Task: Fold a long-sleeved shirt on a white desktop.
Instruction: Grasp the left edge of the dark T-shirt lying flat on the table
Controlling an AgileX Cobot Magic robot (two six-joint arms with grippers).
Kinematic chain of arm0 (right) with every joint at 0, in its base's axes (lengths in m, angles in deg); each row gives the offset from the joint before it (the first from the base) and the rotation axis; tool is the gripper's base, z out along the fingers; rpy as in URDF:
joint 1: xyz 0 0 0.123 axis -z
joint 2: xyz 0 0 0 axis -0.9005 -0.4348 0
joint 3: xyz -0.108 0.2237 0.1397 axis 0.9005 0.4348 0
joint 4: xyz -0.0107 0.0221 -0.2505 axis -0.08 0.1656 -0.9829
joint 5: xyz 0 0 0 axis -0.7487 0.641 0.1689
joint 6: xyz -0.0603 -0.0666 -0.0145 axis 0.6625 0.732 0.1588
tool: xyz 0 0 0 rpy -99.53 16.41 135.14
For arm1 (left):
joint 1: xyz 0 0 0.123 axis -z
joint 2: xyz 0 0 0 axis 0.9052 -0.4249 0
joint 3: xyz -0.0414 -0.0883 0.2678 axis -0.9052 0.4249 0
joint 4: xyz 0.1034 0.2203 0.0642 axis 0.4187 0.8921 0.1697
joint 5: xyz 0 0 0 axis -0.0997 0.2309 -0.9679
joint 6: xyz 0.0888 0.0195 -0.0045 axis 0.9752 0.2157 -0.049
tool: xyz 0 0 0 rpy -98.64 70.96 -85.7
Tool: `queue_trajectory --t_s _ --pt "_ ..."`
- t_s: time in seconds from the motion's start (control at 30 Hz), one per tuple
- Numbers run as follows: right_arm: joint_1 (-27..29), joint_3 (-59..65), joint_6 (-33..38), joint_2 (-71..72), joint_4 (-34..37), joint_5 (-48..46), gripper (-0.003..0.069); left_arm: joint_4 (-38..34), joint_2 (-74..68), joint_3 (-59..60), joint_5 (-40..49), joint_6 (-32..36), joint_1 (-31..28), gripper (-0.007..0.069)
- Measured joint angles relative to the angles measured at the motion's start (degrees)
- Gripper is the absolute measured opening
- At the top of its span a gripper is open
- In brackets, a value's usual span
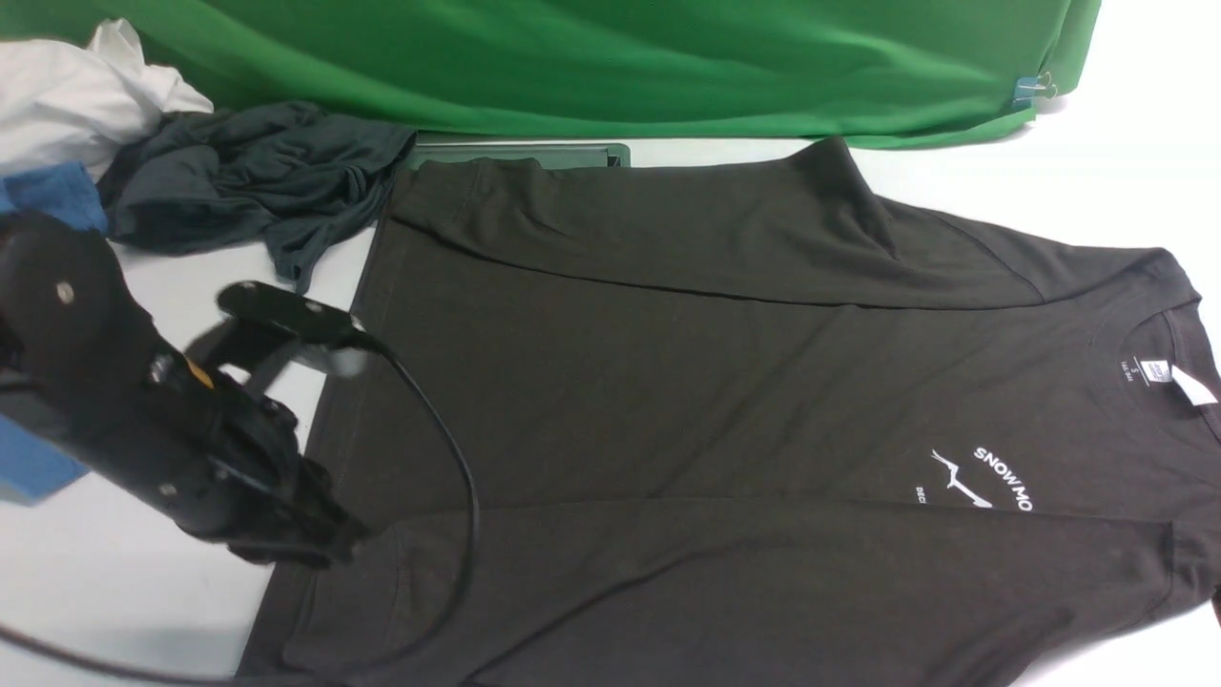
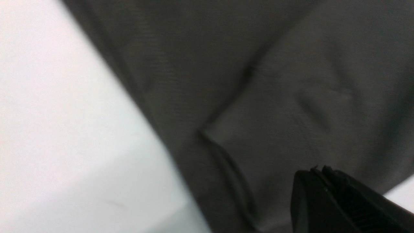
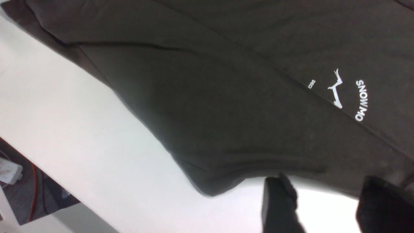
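The brownish-black long-sleeved shirt lies flat on the white desktop, collar to the right, both sleeved sides laid inward over the body. Its white print is partly covered by the near flap. My left gripper hovers over the hem corner at the near left, jaws shut with no cloth between them; in the left wrist view it sits above the dark fabric. My right gripper is open over bare desktop beside the shirt's shoulder edge. It is outside the front view.
A dark grey-teal garment, a white cloth and a blue garment are piled at the far left. The green backdrop hangs behind, with the cable slot below it. A black cable loops over the shirt.
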Motion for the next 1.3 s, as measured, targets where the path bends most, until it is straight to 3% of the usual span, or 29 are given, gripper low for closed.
queue_trajectory --t_s 0.1,0.17,0.37,0.57,0.9,1.07,1.2,1.3 --pt "0.0 0.0 0.57 0.0 0.0 0.0 0.034 -3.54 -2.79 -0.21 -0.57 6.29 -2.37 0.0083" --pt "0.0 0.0 0.68 0.0 0.0 -0.06 0.0341 -4.47 -3.75 -0.21 -1.36 7.46 -2.65 0.0107" --pt "0.0 0.0 0.74 0.0 0.23 -0.13 0.0343 -3.34 -8.63 -0.21 -9.09 9.2 -2.87 0.0275" --pt "0.0 0.0 0.79 0.0 1.11 -0.18 0.0343 -3.34 -11.21 -0.26 -10.2 10.44 -2.87 0.0321" --pt "-0.05 0.0 0.79 0.0 1.61 -0.18 0.0343 -4.34 -13.57 -0.26 -7.84 11.9 -2.87 0.0262" --pt "-0.05 0.0 0.79 0.0 1.76 0.34 0.0343 -4.45 -13.57 -0.26 -6.89 13.49 -2.87 0.0188" --pt "-0.05 0.0 0.92 0.0 1.83 1.22 0.0343 -4.45 -13.57 -0.26 -6.72 13.69 -2.87 0.0055" --pt "-0.05 0.0 0.92 0.0 1.89 2.06 0.0343 -4.45 -13.44 -0.32 -6.58 13.96 -2.87 0.0032"
